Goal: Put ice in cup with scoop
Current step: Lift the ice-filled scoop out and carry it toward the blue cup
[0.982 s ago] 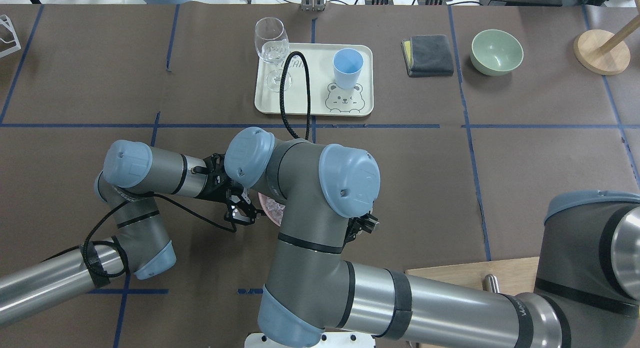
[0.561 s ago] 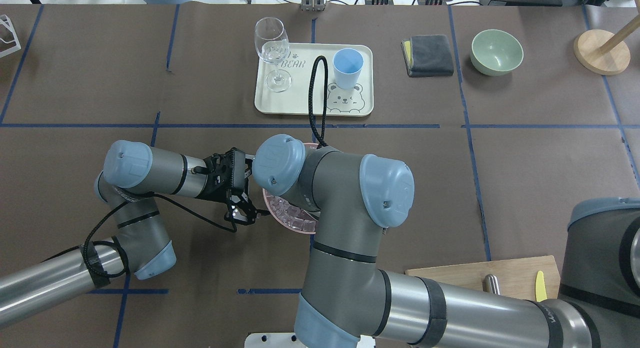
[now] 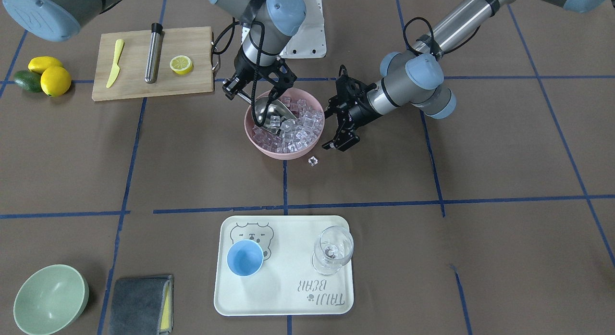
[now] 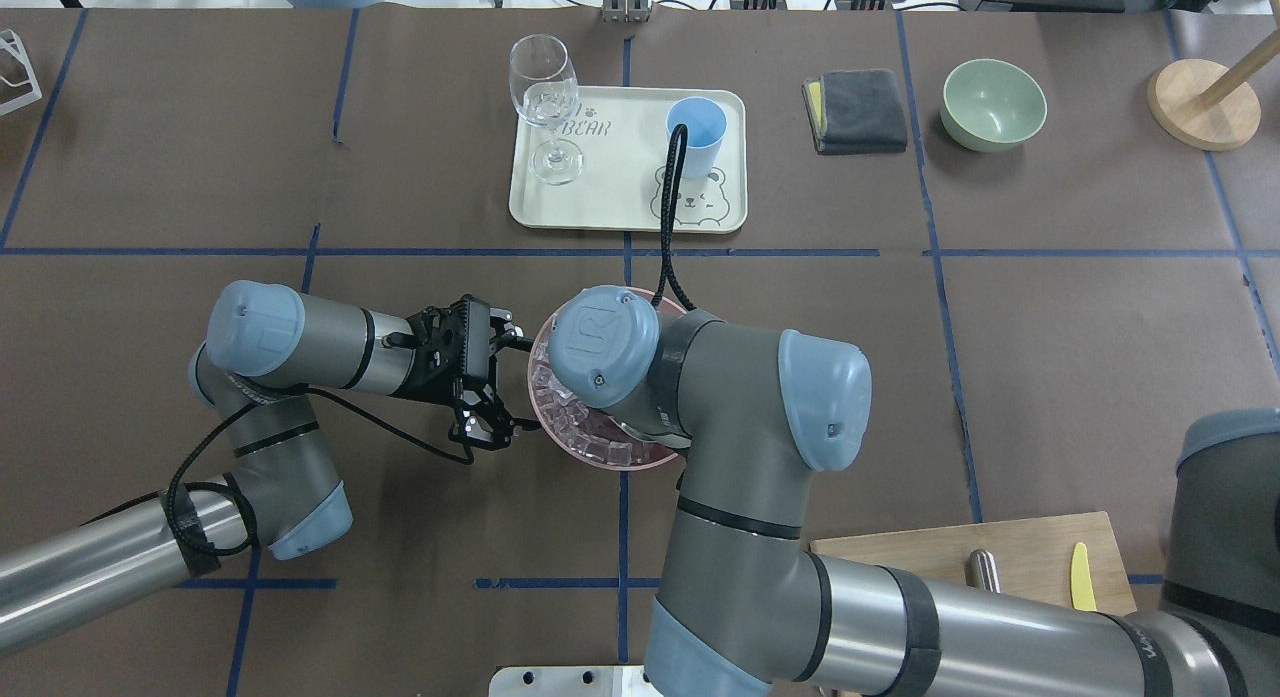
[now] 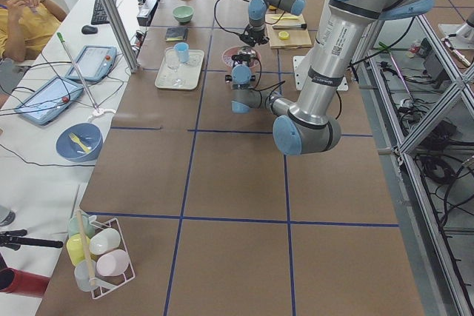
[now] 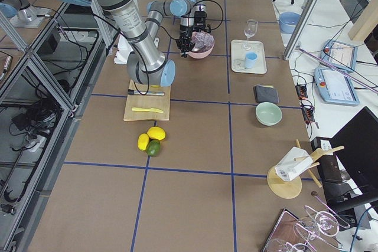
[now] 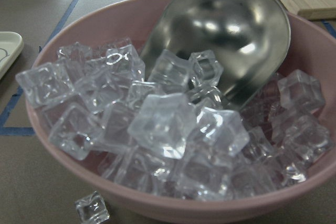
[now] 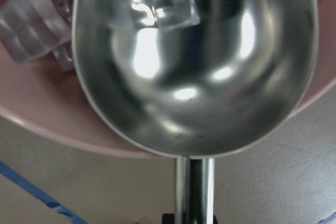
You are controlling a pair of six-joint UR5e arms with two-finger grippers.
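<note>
Right gripper [image 3: 258, 87] pinches scoop [image 3: 267, 112] handle, trough in ice [image 3: 299, 128]; left gripper [image 4: 510, 387] spread at pink bowl's [image 4: 598, 463] 9 o'clock.

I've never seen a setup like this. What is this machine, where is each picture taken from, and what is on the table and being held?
These are two robot arms at a table, each ending in a two-finger pincer. One picture faces the robot from across the table. One looks down from behind it, two look along the table from its ends, and two come from cameras on the wrists. The right pincer is shut on the handle of a steel scoop, whose trough lies in a pink bowl full of ice. The left pincer is open beside that bowl. One cube lies loose on the table. Farther from the robot, a tray carries an empty light-blue cup and a wine glass. A cutting board sits near the robot.
</note>
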